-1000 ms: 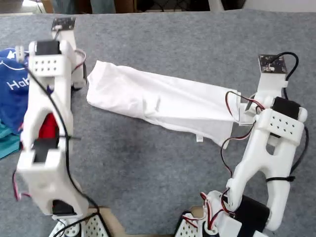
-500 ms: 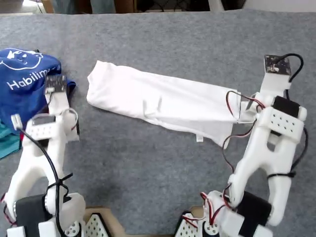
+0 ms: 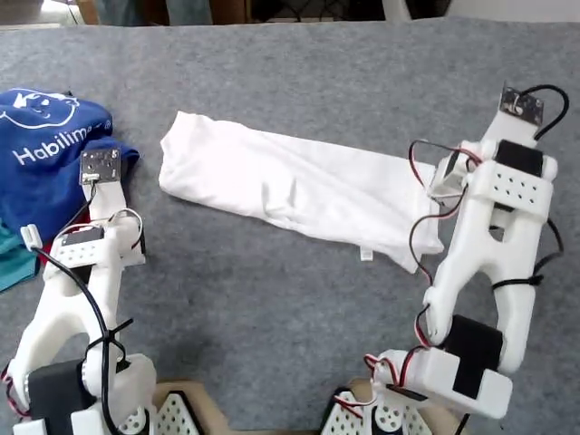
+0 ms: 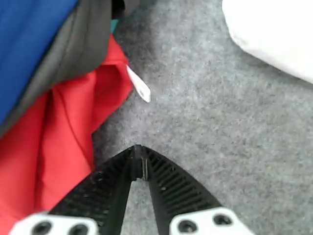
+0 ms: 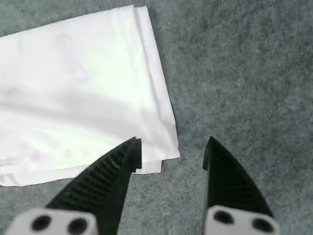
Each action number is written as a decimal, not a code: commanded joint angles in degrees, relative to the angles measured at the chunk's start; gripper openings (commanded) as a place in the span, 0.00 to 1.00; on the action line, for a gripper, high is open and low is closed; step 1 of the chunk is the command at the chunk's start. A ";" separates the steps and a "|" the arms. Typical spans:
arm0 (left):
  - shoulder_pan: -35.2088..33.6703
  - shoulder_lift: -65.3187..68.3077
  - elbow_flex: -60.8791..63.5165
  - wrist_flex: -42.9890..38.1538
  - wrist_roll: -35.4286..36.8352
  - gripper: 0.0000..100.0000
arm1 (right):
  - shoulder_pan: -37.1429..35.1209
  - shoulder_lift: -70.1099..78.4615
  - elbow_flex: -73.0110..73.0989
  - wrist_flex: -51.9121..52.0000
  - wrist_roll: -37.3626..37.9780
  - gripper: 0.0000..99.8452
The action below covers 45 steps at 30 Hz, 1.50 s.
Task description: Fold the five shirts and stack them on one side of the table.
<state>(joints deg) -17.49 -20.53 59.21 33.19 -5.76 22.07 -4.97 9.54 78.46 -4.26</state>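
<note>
The left tool (image 4: pixel 138 155) is pinched shut on nothing above the grey carpet-like table (image 3: pixel 272 299), with a crumpled red cloth shirt (image 4: pixel 54 147) just beside it. The right tool (image 5: pixel 172 145) gapes wide and empty at the 3 o'clock end of the long folded white cloth shirt (image 3: pixel 290 186), which lies mid-table. A heaped blue printed shirt (image 3: pixel 45 136) sits at 10 o'clock.

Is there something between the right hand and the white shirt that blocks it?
Nothing visible blocks it. The open right hand is right at the end of the white shirt, one finger over its corner, the other over the grey table.
</note>
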 commanded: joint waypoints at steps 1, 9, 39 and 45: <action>-0.04 -1.49 -0.13 -0.79 -0.26 0.03 | -0.88 1.63 -2.95 -1.41 -0.62 0.23; 3.65 -1.41 -11.47 7.30 0.26 0.03 | -0.88 5.05 -3.30 -1.76 2.90 0.05; 11.03 53.45 -70.29 23.91 4.92 0.03 | 3.69 4.70 8.31 -31.30 -1.58 0.04; 6.90 53.45 -71.34 24.09 3.96 0.03 | 1.14 5.14 4.62 -20.04 4.48 0.04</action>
<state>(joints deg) -8.35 33.19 -10.51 56.84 -0.84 24.88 0.48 16.75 54.81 -2.33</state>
